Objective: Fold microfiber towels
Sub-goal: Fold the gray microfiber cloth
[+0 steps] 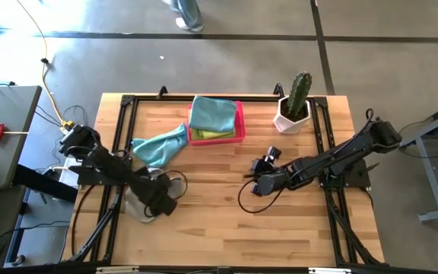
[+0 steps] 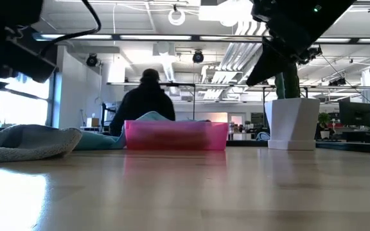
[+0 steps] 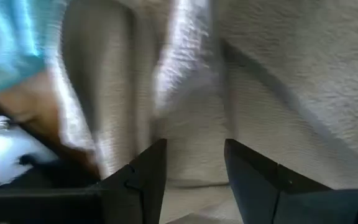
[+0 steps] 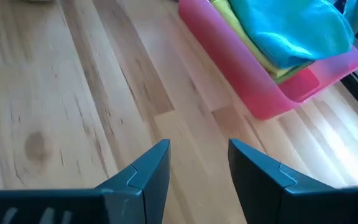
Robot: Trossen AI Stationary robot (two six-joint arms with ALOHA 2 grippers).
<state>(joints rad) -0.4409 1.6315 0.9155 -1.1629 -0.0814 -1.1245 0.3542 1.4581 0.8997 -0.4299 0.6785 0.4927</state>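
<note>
We see a grey towel (image 1: 144,199) lying rumpled at the left front of the wooden surface (image 1: 226,213), partly hidden under the left arm. The left claw (image 3: 194,171) hovers right over it with its fingers spread, the pile of the cloth filling the gap between them; nothing is pinched as far as we can tell. Just behind it a teal towel (image 1: 160,144) lies bunched and loose on the surface, one corner reaching to the pink tray (image 1: 241,122). In the tray another teal towel (image 1: 211,114) sits on top of a lime-green one (image 1: 215,135); the right wrist view shows them stacked, the upper one bulging over the rim.

The right claw (image 4: 197,168) hangs above bare wood near the middle of the surface, short of the tray, fingers spread and holding nothing. A cactus in a white pot (image 1: 293,106) stands beside the tray at the back right. In the low view a person (image 2: 145,99) shows in the room behind the tray.

We judge the job partly done: the two towels in the tray look put away, while the grey and the loose teal one are still unfolded. The grey towel seems to be the one in hand, with the first grasp not yet made.
</note>
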